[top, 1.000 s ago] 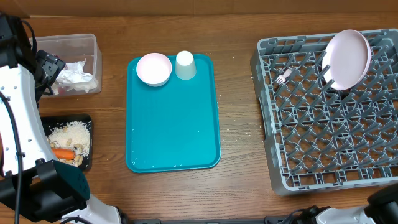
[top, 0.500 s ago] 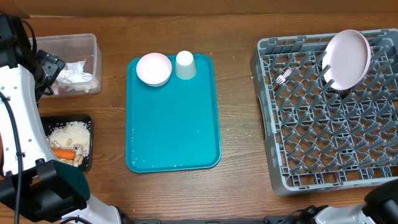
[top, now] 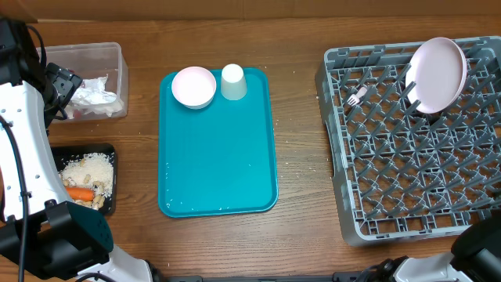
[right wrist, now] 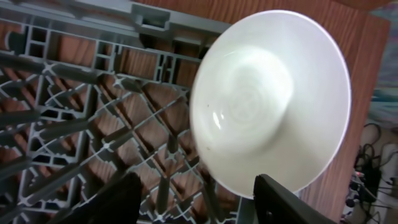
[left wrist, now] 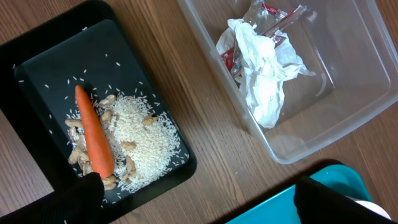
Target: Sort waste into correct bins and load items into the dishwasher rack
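Teal tray (top: 219, 157), centre of table: holds 1 white bowl (top: 193, 86) and 1 white cup (top: 233, 81), just beside each other at its far edge. I see no other dish on it.

Item 1, bowl: sits mouth up. I judge it light, rigid, and slick at the glaze. Best hold is over the rim, 1 finger inside and 1 outside. It may chip if dropped onto the pegs.

Item 2, cup: small and light, likely to tip if nudged. I would pinch it across the wall, low down. I cannot tell which way up it stands.

Grey rack (top: 415, 157), right of table: 1 white plate (top: 438, 74) stands on edge among the pegs at the far corner. 1 pale fork (top: 356, 97) lies nearby on the grid.

Clear tub (top: 109, 55), far left: crumpled napkins (left wrist: 264, 74) and a red-and-white wrapper (left wrist: 231, 59) lie inside.

Black tray (left wrist: 37, 56), near left: 1 carrot piece (left wrist: 93, 140) lies against a heap of white rice and peanuts.

Left gripper (left wrist: 199, 186): jaws wide apart and empty, above the bare table between the black tray and the tub.

Right gripper (right wrist: 199, 186): jaws spread, holding nothing, facing the plate in the rack.

Status, by my reading: waste is sorted, and the bowl and cup are not yet loaded.
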Robot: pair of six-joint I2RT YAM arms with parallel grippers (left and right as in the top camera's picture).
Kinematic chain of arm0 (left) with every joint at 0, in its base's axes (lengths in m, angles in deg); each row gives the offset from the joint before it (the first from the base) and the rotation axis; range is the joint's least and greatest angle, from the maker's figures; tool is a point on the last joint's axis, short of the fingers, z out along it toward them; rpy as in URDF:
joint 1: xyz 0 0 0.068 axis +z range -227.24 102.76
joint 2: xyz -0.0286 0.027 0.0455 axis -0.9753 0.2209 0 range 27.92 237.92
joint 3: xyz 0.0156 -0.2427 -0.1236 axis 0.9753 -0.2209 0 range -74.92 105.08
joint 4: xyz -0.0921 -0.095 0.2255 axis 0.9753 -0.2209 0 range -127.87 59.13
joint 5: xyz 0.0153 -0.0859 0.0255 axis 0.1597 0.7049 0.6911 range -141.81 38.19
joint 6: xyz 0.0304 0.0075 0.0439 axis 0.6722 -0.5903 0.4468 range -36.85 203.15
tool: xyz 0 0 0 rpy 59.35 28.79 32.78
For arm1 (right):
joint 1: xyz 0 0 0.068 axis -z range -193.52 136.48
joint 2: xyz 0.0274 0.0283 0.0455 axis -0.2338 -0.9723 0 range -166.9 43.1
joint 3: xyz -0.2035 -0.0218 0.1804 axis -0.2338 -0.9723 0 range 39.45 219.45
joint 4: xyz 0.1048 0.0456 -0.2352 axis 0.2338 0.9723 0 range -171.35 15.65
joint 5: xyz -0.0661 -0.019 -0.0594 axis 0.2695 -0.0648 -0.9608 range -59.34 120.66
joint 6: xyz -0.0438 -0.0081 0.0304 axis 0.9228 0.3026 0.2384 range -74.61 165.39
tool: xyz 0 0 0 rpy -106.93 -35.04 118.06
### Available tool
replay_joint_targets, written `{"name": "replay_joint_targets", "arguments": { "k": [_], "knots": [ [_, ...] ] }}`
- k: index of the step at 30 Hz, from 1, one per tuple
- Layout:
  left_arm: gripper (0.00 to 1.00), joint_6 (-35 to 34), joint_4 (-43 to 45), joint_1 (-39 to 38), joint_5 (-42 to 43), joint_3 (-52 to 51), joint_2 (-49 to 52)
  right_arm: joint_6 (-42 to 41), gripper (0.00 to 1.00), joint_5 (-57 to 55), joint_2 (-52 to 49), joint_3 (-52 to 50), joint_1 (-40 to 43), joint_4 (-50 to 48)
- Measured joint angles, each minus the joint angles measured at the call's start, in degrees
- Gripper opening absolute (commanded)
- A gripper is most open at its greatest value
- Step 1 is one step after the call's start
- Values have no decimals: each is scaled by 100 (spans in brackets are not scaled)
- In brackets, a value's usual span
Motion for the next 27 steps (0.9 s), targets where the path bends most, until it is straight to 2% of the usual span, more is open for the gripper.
{"name": "replay_joint_targets", "arguments": {
  "k": [6,12,16,21,27],
  "knots": [
    [100,0,0,0,2,0,0,42,59,-179,-289,-2,2,96],
    [100,0,2,0,0,0,0,142,21,-203,-540,-35,0,142],
    [100,0,2,0,0,0,0,155,4,-118,-540,-33,2,168],
    [100,0,2,0,0,0,0,149,4,83,-542,109,2,459],
    [100,0,0,0,2,0,0,146,4,590,-538,841,2,866]
  ]
}}
